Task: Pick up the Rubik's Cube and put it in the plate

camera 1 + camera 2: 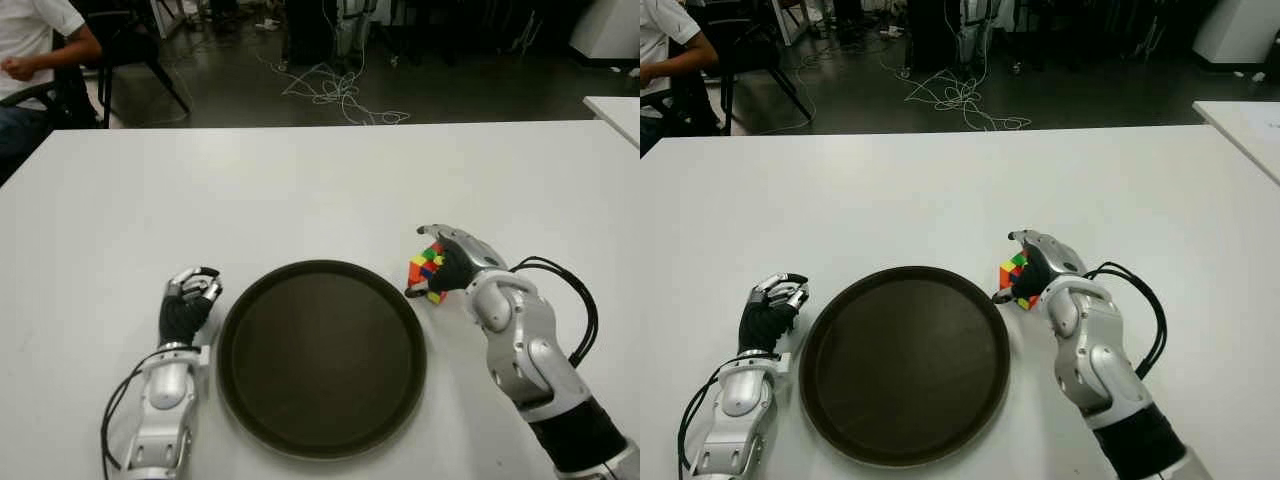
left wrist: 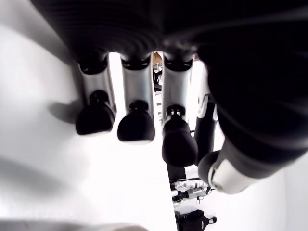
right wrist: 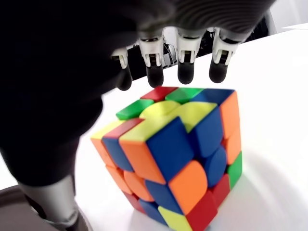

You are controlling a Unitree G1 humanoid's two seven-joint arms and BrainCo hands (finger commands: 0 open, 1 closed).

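Rubik's Cube [image 3: 180, 154] sits on the white table [image 1: 300, 180], right of centre in the left eye frame, just beside the plate's right rim, not in it. It looks to rest on the surface; the right wrist view shows table directly under it.

Right hand [image 1: 452, 262] is draped over the cube. In its wrist view the fingertips [image 3: 186, 73] hang just past the far top edge, with a visible gap, and the thumb [image 3: 53, 202] is low at the near side. Fingers look spread around the cube, not clamped, so I read it as not yet gripped. Thumb contact can't be confirmed.

Plate [image 1: 250, 400], dark and round, is at lower centre of the frame and holds nothing.

Left hand [image 1: 188, 300] shows lower left, just beside the plate's left rim, fingers curled, holding nothing; idle.

Progress as I judge it: reach done, grasp pending. Left to do: close on the cube, lift, carry left over the rim, set down, let go.

A person's arm [image 1: 45, 40] shows at upper left, seated well back from the table.
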